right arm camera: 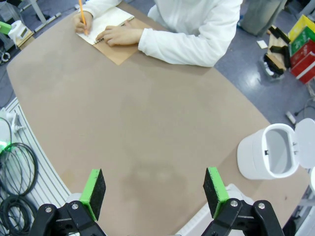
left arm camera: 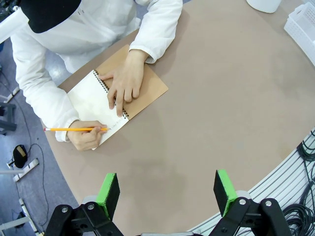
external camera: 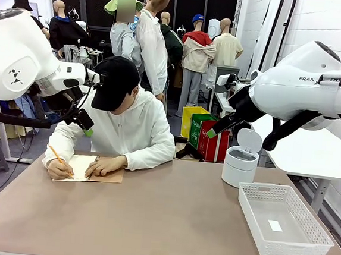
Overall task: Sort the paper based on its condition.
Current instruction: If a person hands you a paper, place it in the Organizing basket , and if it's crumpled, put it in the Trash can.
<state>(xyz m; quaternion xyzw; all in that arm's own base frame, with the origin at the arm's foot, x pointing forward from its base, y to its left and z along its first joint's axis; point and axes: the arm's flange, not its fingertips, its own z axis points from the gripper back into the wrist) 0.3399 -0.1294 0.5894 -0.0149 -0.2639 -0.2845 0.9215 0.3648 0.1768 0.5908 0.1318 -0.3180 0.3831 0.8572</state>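
your left end effector (left arm camera: 167, 189): open above bench (left arm camera: 206, 113) | your right end effector (right arm camera: 155, 189): open | person's hand (left arm camera: 125, 81) on notebook (left arm camera: 150, 91), far left

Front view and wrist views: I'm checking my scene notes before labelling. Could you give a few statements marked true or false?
1. A hand holds a pencil on the notebook page. True.
2. The bin has its lid shut. False: the lid stands open.
3. The basket holds crumpled paper. False: a small flat white slip lies in it.
4. The left gripper has its jaws open above the table. True.
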